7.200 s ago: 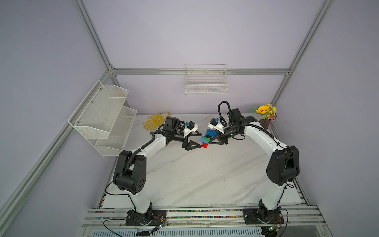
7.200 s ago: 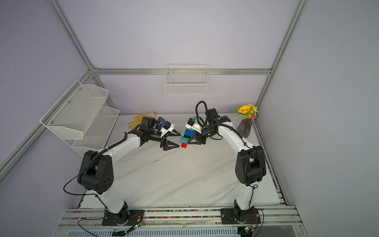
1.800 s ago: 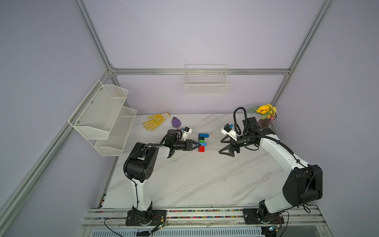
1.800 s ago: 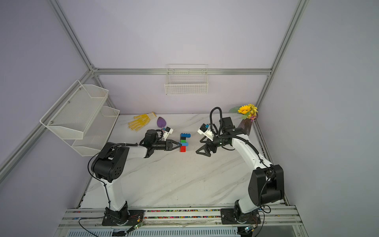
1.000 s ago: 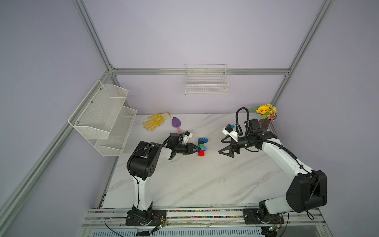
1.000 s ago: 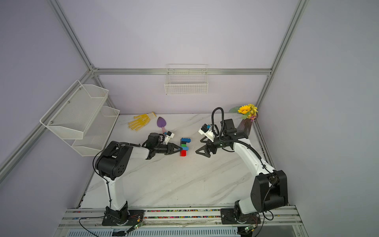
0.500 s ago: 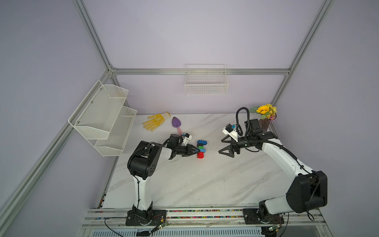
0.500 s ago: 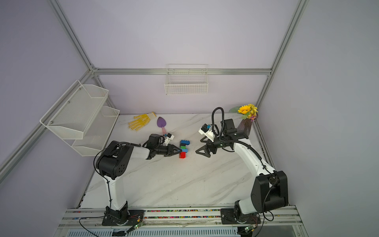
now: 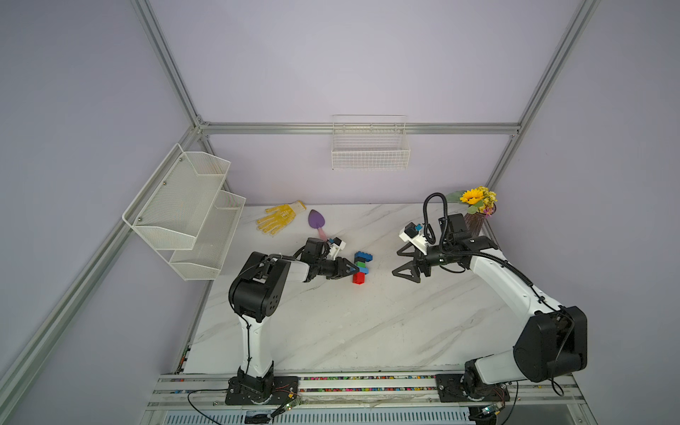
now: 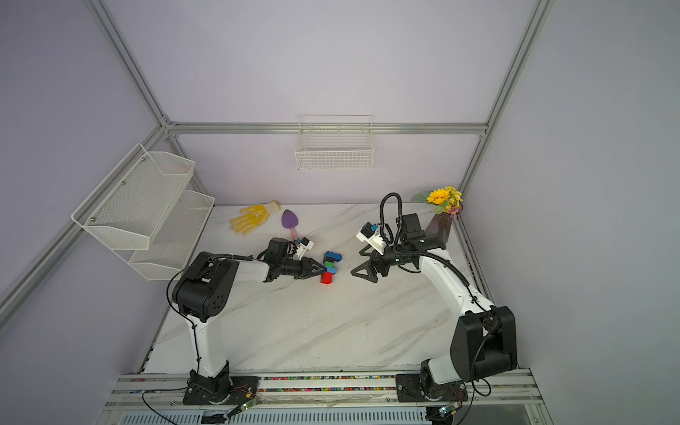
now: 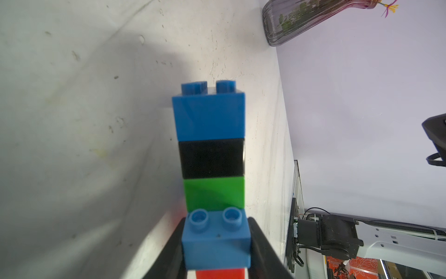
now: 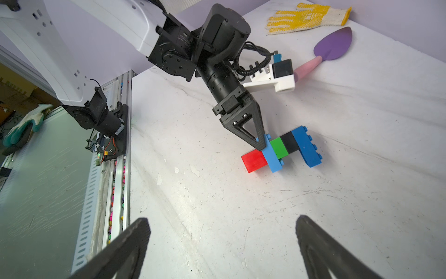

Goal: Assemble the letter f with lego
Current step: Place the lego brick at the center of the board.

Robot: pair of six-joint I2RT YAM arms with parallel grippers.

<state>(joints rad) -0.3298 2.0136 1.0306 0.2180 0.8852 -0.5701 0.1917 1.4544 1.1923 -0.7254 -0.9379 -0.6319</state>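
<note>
The table point(image 9: 371, 331) is a flat white slab with grey marble veining, lightly scuffed in the wrist views. A two-tier shelf point(image 9: 184, 209) of white perforated mesh hangs on the frame at the left arm's side. A white wire basket point(image 9: 369, 147) hangs on the back wall. In the back corner on the right arm's side stands a ribbed dark glass vase point(image 9: 474, 220) with a sunflower. Near the back edge lie a knit glove point(image 9: 279, 220) with yellow grip dots and a trowel point(image 9: 317, 221) with a purple blade and pink handle.

The right end effector point(image 9: 396, 264) has black triangular open-frame fingers. They are spread wide and empty, clear above the table and apart from the bricks.

The left end effector point(image 12: 260, 145) has the same black fingers, set narrow. One lies against each side of the short blue bar point(image 12: 272, 157) — it grips the letter f point(image 12: 281, 151) by that bar.

The letter f is held just above the table between the two end effectors, toward the back half in both top views. It is glossy, hard, studded plastic — red square, short blue bar, green square, black square and long blue bar in one line. Both bars jut toward the right arm's side.
</note>
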